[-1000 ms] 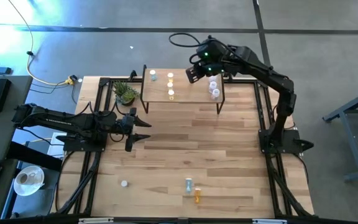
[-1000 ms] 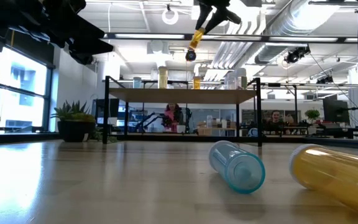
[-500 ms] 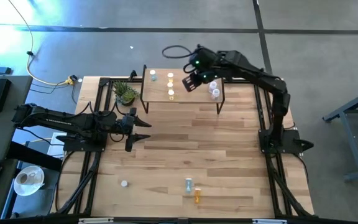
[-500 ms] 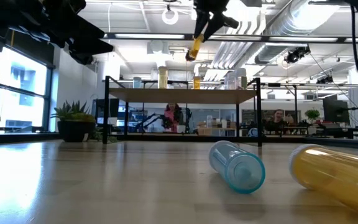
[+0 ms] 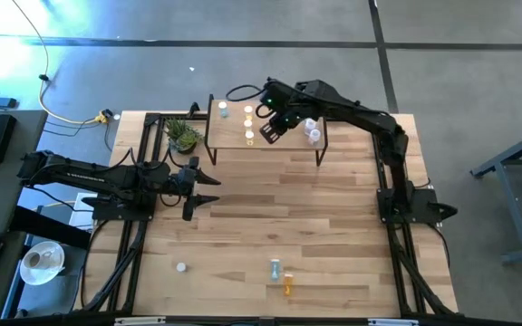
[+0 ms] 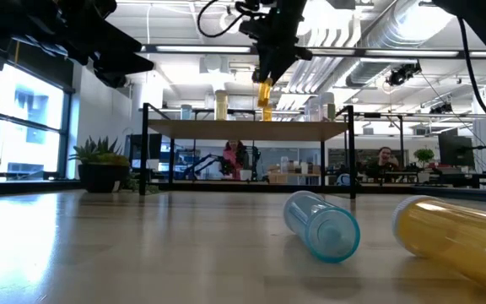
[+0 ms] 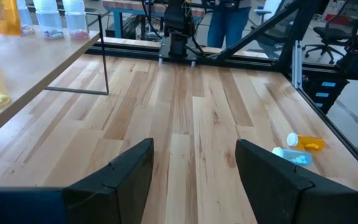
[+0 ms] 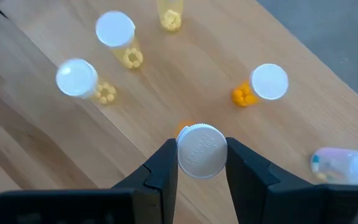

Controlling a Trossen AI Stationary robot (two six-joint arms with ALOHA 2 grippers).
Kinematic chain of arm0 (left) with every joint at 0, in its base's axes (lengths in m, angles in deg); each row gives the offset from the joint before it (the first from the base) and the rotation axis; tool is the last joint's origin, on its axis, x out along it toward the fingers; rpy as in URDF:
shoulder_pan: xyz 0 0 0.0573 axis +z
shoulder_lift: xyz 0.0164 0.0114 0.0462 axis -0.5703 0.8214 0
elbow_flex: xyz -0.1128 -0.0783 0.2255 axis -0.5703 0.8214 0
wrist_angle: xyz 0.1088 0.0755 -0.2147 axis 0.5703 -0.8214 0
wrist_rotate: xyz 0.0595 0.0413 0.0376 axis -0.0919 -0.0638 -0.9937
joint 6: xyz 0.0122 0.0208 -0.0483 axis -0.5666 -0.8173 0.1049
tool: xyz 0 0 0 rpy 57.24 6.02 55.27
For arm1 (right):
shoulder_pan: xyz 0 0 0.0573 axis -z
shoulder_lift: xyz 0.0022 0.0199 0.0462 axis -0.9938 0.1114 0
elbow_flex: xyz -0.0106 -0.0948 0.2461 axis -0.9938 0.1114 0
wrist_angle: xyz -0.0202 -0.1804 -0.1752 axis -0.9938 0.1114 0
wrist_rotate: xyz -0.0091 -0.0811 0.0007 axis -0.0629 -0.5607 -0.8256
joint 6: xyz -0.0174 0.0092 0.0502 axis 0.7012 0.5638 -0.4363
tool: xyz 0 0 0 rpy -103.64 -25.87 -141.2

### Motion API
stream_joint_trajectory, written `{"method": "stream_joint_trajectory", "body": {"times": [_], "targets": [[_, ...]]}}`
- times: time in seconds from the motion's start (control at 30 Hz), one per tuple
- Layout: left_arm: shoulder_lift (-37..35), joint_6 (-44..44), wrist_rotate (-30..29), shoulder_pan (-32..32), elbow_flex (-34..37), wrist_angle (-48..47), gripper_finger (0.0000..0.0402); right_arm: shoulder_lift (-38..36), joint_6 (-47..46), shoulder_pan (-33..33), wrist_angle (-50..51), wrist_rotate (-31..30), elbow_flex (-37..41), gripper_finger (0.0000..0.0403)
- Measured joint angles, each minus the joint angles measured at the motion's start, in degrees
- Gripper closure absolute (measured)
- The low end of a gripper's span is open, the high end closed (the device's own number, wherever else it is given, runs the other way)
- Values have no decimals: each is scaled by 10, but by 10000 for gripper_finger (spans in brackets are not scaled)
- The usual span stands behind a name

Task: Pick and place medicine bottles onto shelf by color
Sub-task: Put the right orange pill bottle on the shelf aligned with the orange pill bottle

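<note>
An orange medicine bottle (image 6: 265, 91) with a white cap is clamped in the right claw (image 8: 202, 163) above the shelf (image 5: 284, 138) (other bottles stand there). It is held upright, long axis vertical, cap uppermost. The left claw (image 7: 193, 163), fingers apart, is held over the worktop (image 5: 279, 208).

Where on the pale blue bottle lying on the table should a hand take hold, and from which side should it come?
Grip the pale blue bottle across the middle of its round body, coming straight down from above. It lies on its side on the tabletop, so only its curved flanks are offered; keep clear of the orange bottle close beside it.
</note>
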Motion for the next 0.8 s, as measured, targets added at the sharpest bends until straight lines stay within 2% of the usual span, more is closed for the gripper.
{"method": "stream_joint_trajectory", "body": {"times": [0.27,0.4,0.8], "targets": [[0,0,0,0,0,-2,186,25,28,3,25,-3,0,304],[0,0,0,0,0,-2,186,34,38,3,26,-28,0,304],[0,0,0,0,0,-3,186,38,43,7,20,-28,1,304]]}}
